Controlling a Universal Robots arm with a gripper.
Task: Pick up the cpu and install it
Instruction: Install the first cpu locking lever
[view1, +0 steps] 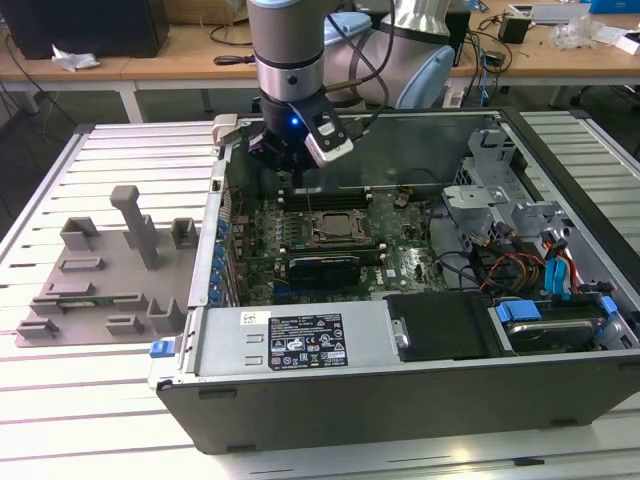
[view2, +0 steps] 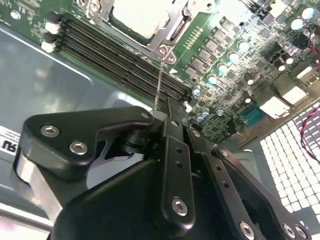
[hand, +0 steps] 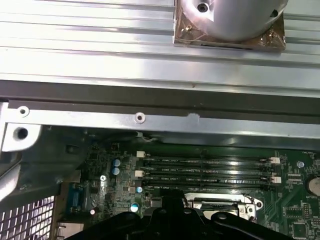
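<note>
The jaws of the gripper (view2: 162, 111) are drawn together; the second wrist view shows no gap at their tips. The upper end of a thin metal lever (view2: 159, 82) meets the tips. Whether the jaws clamp this lever cannot be told.

The lever runs from the jaw tips to a corner of the socket (view2: 172, 30), a square metal frame on the green motherboard (view2: 235, 65). The cpu (view2: 134, 17) lies inside this frame, with its pale silvery top facing up. The gripper does not touch it.

Black memory slots (view2: 115, 55) run in parallel rows just beside the socket, between it and the case wall. The jaws hang over these rows, near the wall.

In the exterior view the arm (view1: 285, 50) reaches down into the open computer case (view1: 400, 400), at the far side of the board. Red, blue and black cables (view1: 520, 270) lie in the case toward the exterior view's right.

The case lies on a slatted metal table (view1: 120, 420). A grey moulded tray (view1: 90, 290) lies on the same table, beside the case on the exterior view's left, apart from the gripper.
</note>
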